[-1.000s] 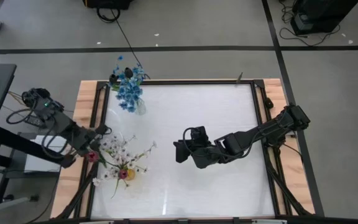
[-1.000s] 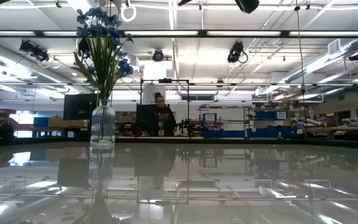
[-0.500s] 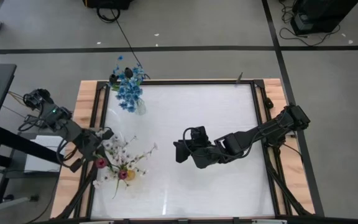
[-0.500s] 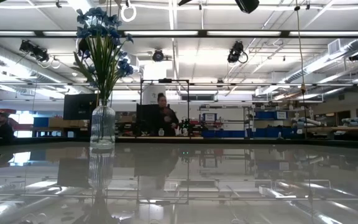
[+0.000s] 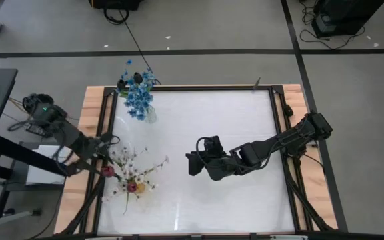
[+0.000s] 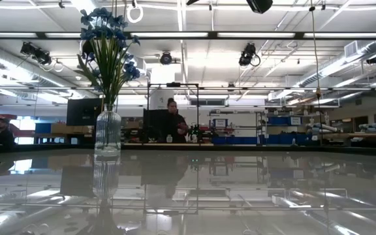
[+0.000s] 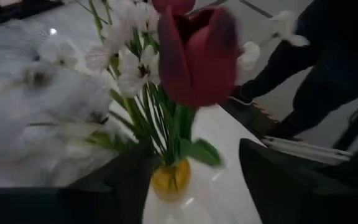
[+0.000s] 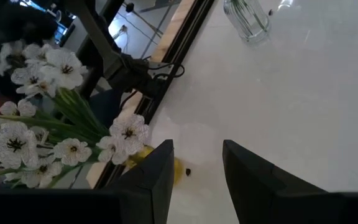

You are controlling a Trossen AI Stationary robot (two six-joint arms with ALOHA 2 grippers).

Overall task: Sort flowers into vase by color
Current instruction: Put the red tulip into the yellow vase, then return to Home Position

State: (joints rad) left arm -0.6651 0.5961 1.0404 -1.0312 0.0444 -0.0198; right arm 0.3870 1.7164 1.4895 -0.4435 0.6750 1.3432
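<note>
White worktop point(image 5: 199, 133) with two vases: clear glass vase point(image 6: 108, 134) of blue flowers point(image 5: 139, 97) at the far left corner, small yellow vase point(image 7: 171, 180) of white sprays point(image 8: 55, 68) and red tulip point(image 7: 194, 53) near the left edge. Light, floppy blooms, likely easily crushed; thin stiff stems best pinched low. Left hand point(image 7: 194, 180) parted, straddling the tulip's stem without gripping. Right hand point(image 8: 194, 171) mid-worktop, parted and empty.

One clear ribbed glass vase point(image 6: 108, 134) stands on the white desk point(image 5: 232, 120), holding one bunch of blue clustered artificial flowers point(image 5: 139, 95). One small yellow vase point(image 7: 171, 179) holds one spray of white wispy blossoms point(image 5: 129, 160) and two pink-magenta tulip buds point(image 5: 131, 187). Two dark robot arms point(image 5: 265, 148) reach over the desk. Two people show behind.
</note>
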